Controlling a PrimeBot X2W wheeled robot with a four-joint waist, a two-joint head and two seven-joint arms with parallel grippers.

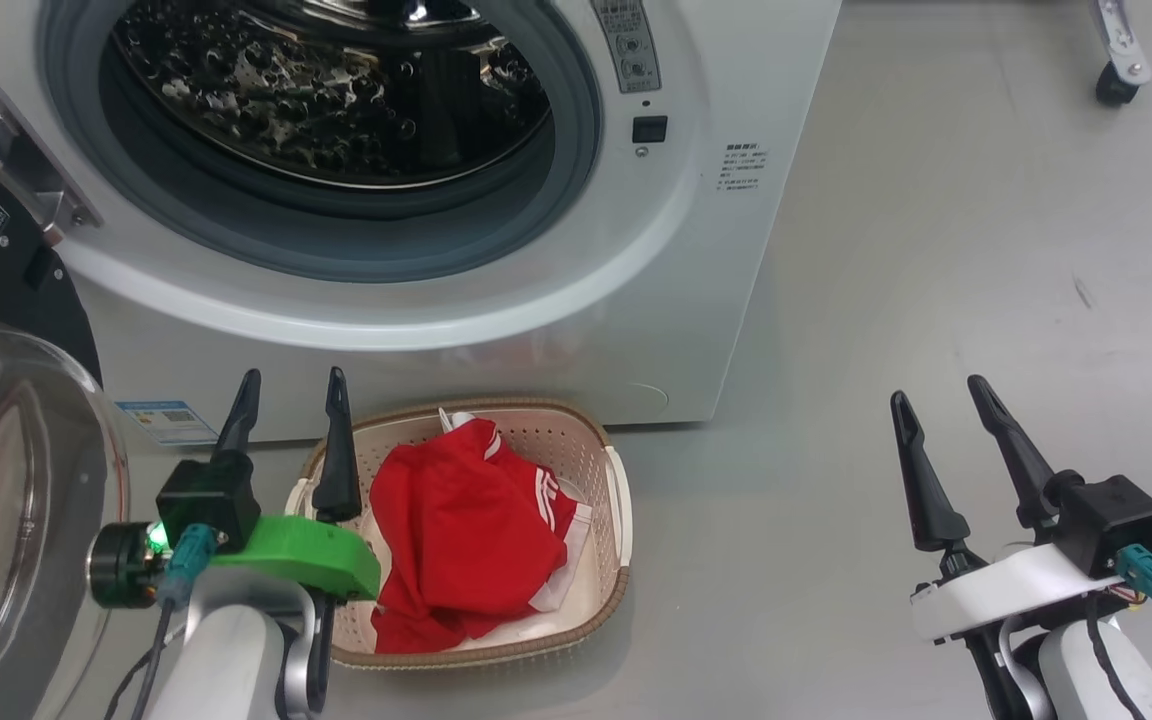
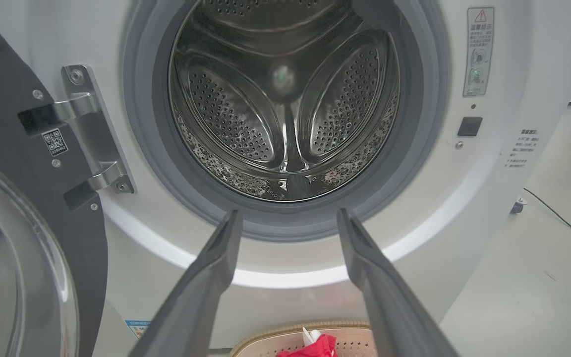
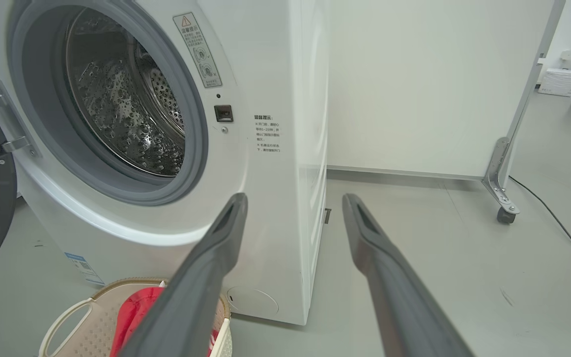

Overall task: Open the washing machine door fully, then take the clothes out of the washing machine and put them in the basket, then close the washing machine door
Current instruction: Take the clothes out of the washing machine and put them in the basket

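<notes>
The white washing machine (image 1: 496,290) stands ahead with its steel drum (image 2: 285,109) bare of fabric. Its door (image 1: 6,480) hangs swung wide at the left, black rim and clear glass bowl toward me; the door (image 2: 13,258) also fills the left side of the left wrist view. Red clothes (image 1: 466,530) with white stripes lie piled in the cream basket (image 1: 616,490) on the floor in front of the machine. My left gripper (image 1: 291,385) hovers open at the basket's left edge, nothing between its fingers. My right gripper (image 1: 936,390) stands open over bare floor to the right.
Grey floor (image 1: 936,250) spreads to the right of the machine. A wheeled metal frame leg (image 3: 506,198) and a black cable (image 3: 553,218) sit at the far right beside a white wall panel (image 3: 414,84). The basket (image 3: 77,327) sits close under the machine's front.
</notes>
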